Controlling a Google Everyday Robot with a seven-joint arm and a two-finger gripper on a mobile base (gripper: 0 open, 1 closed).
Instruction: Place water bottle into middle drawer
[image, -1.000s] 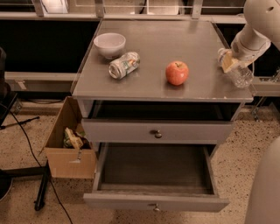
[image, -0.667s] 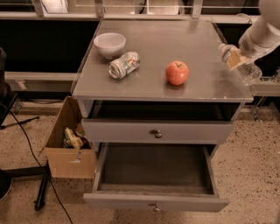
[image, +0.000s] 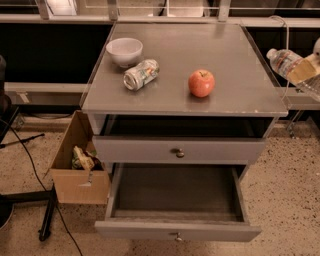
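Note:
The water bottle (image: 285, 60) is a clear plastic bottle with a white cap. It hangs tilted in the air, cap to the upper left, just past the right edge of the grey tabletop (image: 235, 65). My gripper (image: 306, 71) is at the frame's right edge and is shut on the bottle's body, its tan pads on the label. Most of the arm is out of view. The middle drawer (image: 177, 230) is pulled open low in front, its dark floor bare. It lies below and to the left of the bottle.
On the tabletop are a white bowl (image: 124, 51), a silver-and-green can (image: 141, 74) on its side and a red apple (image: 201, 83). A partly open drawer with a round knob (image: 178, 152) sits above the wide-open one. A cardboard box (image: 80, 162) stands at the left.
My gripper has carried the water bottle up and to the right, from the tabletop's right edge to the air beside the table. Nothing else has moved.

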